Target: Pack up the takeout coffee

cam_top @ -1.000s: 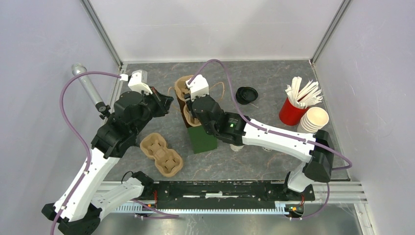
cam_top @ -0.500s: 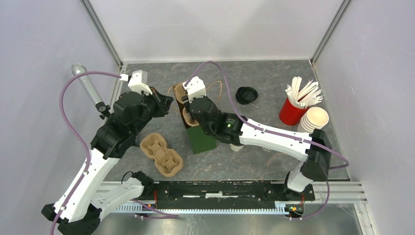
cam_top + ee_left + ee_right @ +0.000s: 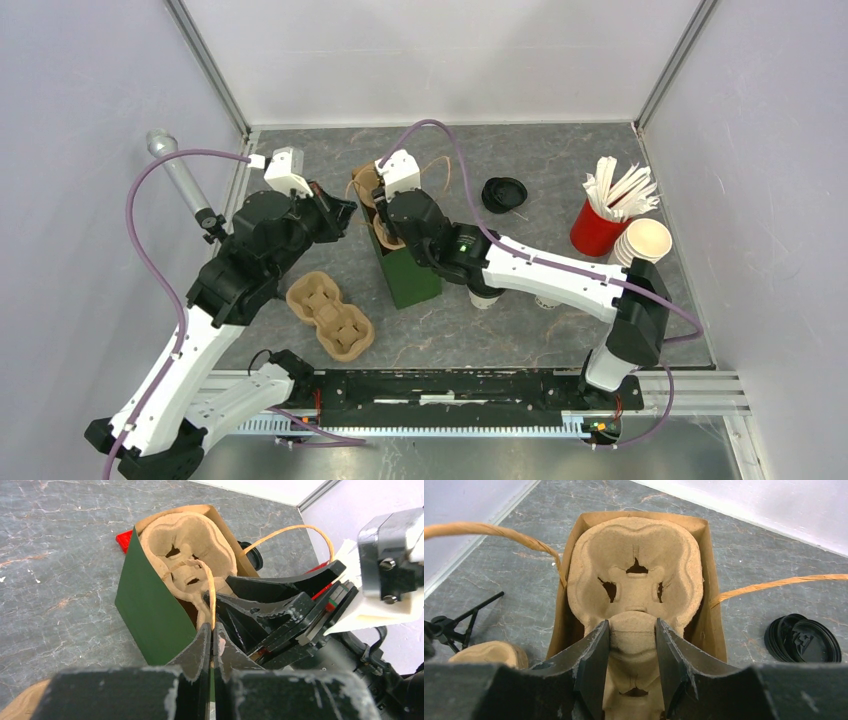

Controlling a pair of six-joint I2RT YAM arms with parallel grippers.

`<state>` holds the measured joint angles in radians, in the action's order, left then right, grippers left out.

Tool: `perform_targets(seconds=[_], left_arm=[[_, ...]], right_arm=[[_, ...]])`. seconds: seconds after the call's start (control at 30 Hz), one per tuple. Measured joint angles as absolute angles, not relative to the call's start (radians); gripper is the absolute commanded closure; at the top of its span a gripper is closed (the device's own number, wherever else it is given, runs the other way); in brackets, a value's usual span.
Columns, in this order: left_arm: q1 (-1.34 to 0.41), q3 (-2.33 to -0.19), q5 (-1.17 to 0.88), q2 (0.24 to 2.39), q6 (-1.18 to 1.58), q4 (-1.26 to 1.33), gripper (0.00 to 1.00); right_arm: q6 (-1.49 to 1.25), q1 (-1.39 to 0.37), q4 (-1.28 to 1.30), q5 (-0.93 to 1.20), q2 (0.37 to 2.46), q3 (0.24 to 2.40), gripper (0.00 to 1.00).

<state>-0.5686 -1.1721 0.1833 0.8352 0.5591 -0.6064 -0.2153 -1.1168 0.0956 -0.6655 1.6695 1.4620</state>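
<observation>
Though half under right arm (image 3: 545, 275), cream-white cup (image 3: 484, 298) shows (lid unseen).

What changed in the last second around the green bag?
The right gripper, clamped on the pulp cup carrier, pushed slightly left and away, and the green bag shifted left with it. The left gripper stays shut on the bag's handle. The spare carrier, black lid and red cup have not moved.
</observation>
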Motion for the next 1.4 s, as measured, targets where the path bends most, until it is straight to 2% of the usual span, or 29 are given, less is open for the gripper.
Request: perform_targets(seconds=[0.67, 1.03, 1.3, 1.4], left_arm=[[-0.569, -1.149, 0.173, 0.822, 0.559, -0.596, 0.98], [-0.569, -1.149, 0.173, 0.827, 0.559, -0.596, 0.98], [-0.569, -1.149, 0.175, 0.831, 0.552, -0.595, 0.97], [-0.569, -1.149, 0.174, 0.831, 0.551, -0.596, 0.89]], right_arm=[[-0.315, -1.095, 0.012, -0.647, 1.671, 1.448, 0.55], [-0.314, -1.079, 0.021, -0.642, 1.750, 1.417, 0.55], [-0.307, -1.073, 0.047, -0.607, 1.746, 1.417, 0.49], [-0.302, -1.073, 0.076, -0.568, 1.715, 1.417, 0.45]])
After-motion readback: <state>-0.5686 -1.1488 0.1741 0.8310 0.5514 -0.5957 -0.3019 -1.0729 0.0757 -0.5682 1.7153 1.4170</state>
